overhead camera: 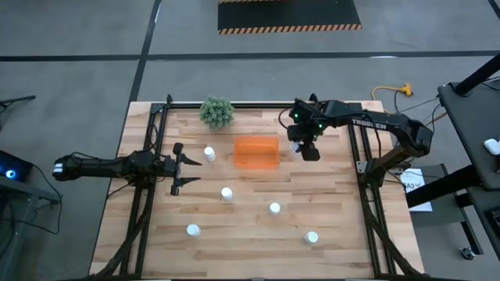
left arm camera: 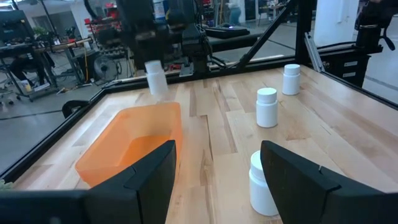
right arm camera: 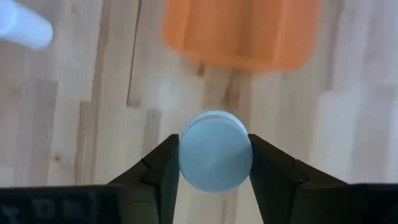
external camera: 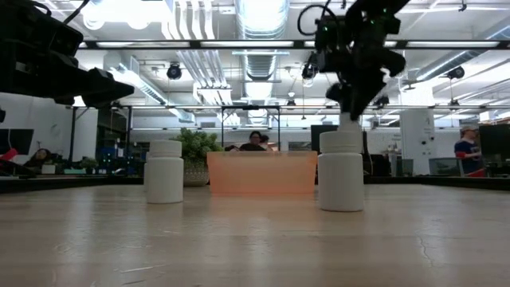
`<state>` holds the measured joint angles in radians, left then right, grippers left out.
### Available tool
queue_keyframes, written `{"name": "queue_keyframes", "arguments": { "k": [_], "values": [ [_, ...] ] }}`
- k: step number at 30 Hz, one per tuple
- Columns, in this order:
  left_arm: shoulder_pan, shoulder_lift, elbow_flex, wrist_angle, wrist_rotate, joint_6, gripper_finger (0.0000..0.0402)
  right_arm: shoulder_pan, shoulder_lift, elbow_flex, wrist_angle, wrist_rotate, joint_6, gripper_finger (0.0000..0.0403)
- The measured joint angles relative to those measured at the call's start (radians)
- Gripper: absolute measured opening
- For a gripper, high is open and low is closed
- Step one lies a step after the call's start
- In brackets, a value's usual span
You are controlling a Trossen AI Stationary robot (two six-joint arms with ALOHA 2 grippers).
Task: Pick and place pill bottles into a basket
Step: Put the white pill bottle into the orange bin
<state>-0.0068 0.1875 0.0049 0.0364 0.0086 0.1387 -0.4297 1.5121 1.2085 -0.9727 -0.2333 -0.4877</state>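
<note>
Pincer on the left waits half-open at frame left over the counter. Centre, the basket sits empty. Right of it, your right pincer clamps a pill bottle; next, carry it leftward over the basket and release.

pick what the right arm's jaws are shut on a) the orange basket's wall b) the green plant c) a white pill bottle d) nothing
c: in the right wrist view the right gripper has its jaws closed against both sides of a white pill bottle, seen cap-on, short of the orange basket.
</note>
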Motion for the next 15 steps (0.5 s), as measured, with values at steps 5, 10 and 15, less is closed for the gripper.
{"name": "queue_keyframes", "arguments": {
  "k": [5,10,15],
  "values": [
    [0.000,0.000,0.000,0.000,0.000,0.000,0.0217,0.000,0.000,0.107,-0.015,0.000,-0.017,0.0145],
    [0.000,0.000,0.000,0.000,0.000,0.000,0.0217,0.000,0.040,0.195,-0.026,0.000,-0.021,0.0146],
    [0.000,0.000,0.000,0.000,0.000,0.000,0.0217,0.000,0.150,0.280,-0.065,0.000,-0.022,0.0146]
  ]
}}
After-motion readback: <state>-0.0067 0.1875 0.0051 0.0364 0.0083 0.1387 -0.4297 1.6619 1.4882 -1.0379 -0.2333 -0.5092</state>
